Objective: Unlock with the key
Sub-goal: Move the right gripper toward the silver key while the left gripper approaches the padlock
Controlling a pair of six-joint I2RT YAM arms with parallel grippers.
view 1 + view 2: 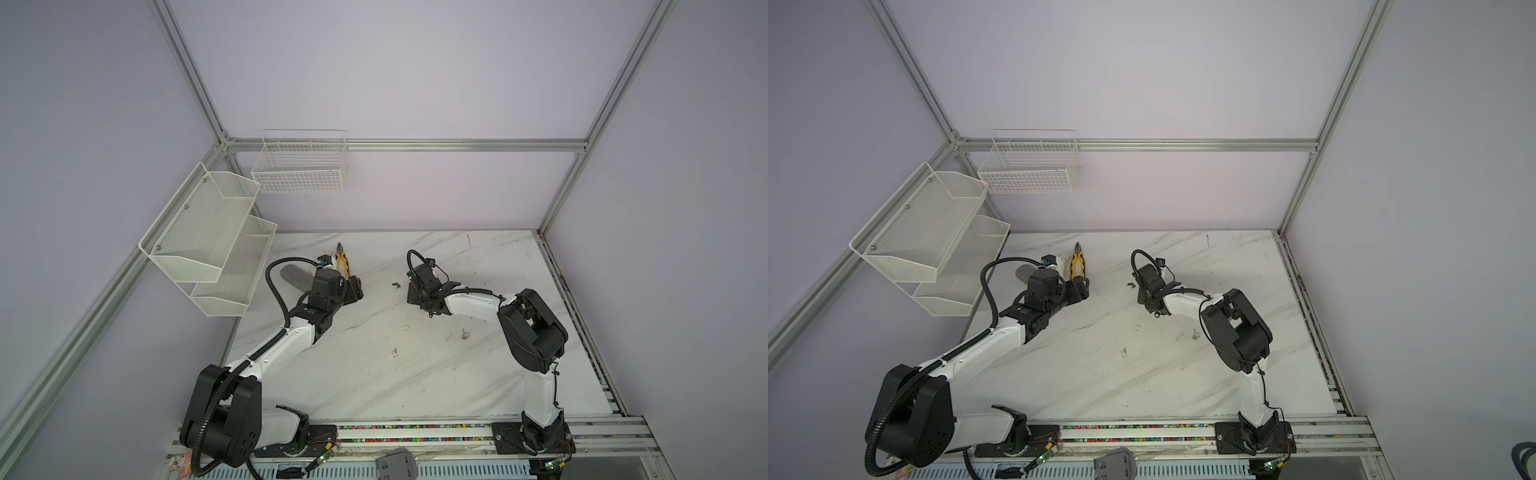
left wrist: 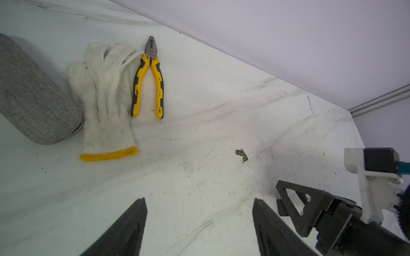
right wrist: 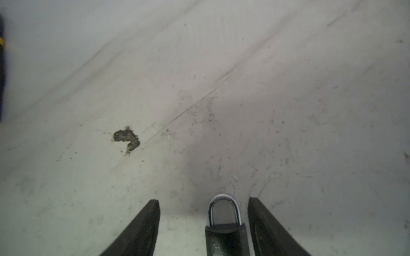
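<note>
- My right gripper (image 3: 203, 223) sits low over the white marble table (image 3: 288, 110), jaws apart, the small black padlock with silver shackle (image 3: 225, 221) between them against one finger; I cannot tell whether they pinch it
- My left gripper (image 2: 199, 226) hovers wide, gripping nothing
- The tiny silvery key with rounded head (image 1: 464, 333) lies on the table near my right arm, well apart from both grippers
- Yellow-handled pliers (image 2: 148, 82) lie beside a white knit glove (image 2: 106, 99)

Both top views look steeply down from high at the front onto the whole table (image 1: 415, 374). Each wrist view sits low and close above it, looking forward between its fingers; both share a dark scrap (image 2: 241, 154) (image 3: 127, 139).
</note>
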